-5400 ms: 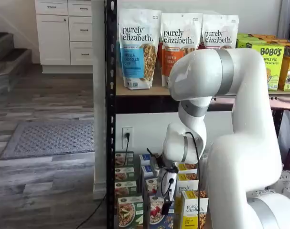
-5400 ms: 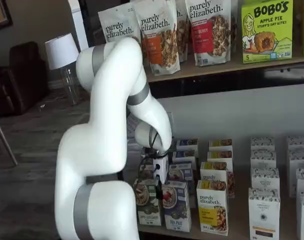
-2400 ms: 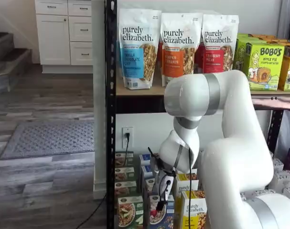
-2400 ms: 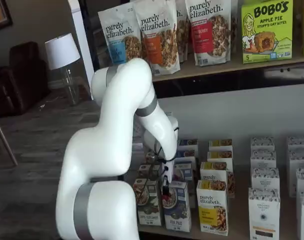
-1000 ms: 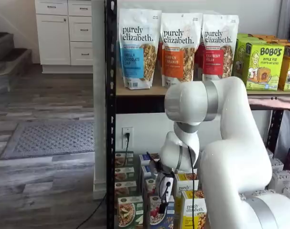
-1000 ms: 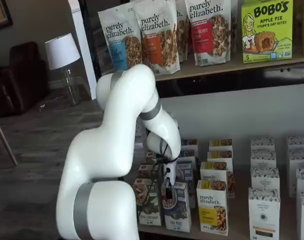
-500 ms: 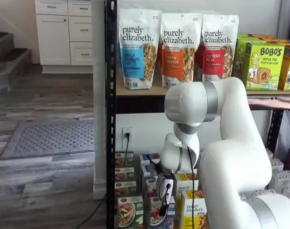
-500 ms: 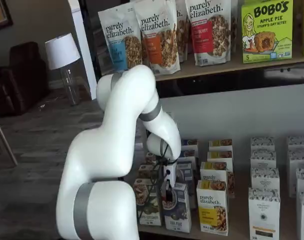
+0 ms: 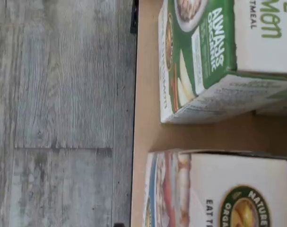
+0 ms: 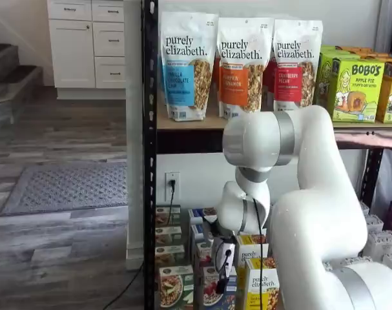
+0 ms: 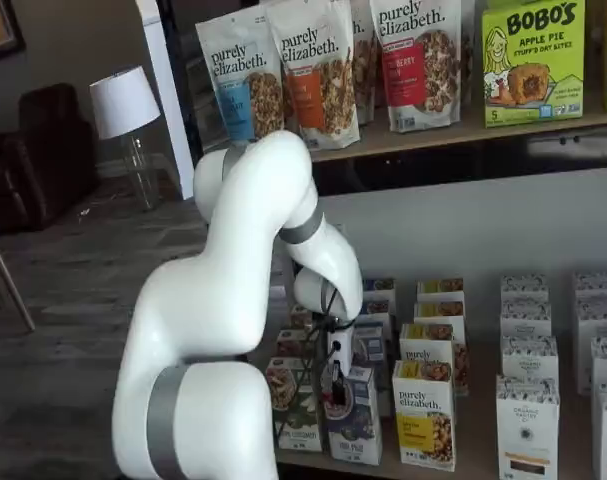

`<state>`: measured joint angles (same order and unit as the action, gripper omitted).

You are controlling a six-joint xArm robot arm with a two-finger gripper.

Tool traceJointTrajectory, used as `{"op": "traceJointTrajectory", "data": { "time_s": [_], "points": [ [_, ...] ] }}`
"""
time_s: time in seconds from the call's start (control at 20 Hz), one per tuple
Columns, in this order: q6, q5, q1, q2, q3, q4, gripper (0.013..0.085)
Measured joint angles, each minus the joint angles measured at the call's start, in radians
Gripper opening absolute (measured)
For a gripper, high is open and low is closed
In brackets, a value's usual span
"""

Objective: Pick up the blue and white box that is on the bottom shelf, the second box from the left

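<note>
Reaching: the gripper (image 11: 332, 384) hangs low at the front of the bottom shelf (image 11: 463, 466), right at the top of the blue and white box (image 11: 352, 415).
Why this pose: the arm folds down steeply so the wrist can come at the box from above, which seems the only clear way in, with cartons packed close on both sides.
Gripper state: open, though in both shelf views the black fingers show side-on against the box top, with no gap and no sure clamp visible.
Target location: front row of the bottom shelf, between the green carton (image 11: 297, 405) and the yellow carton (image 11: 424, 415), each just beside it.
Target look: small upright carton, blue front with a pale band and a bowl of granola with red berries; in a shelf view (image 10: 212, 289) only its upper half shows.
Wrist view: the blue and white box (image 9: 219, 189) and the green carton (image 9: 204, 61) lie near each other on the tan surface (image 9: 145, 118), a narrow strip of it bare between them.
Judgement: the grasp looks about to be made; lifting straight up would avoid knocking the neighbours.
</note>
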<state>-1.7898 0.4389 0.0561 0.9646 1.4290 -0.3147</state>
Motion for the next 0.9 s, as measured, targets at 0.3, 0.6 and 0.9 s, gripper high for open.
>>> {"op": "traceJointTrajectory", "data": {
  "time_s": [0.3,0.6,0.9],
  "points": [
    [0.001,-0.001,-0.002,0.004,0.001,0.004,0.085],
    [0.0,0.007,-0.003,0.006,0.005,0.004,0.077],
    [0.001,0.016,-0.003,0.006,0.007,0.003,0.065]
  ]
}}
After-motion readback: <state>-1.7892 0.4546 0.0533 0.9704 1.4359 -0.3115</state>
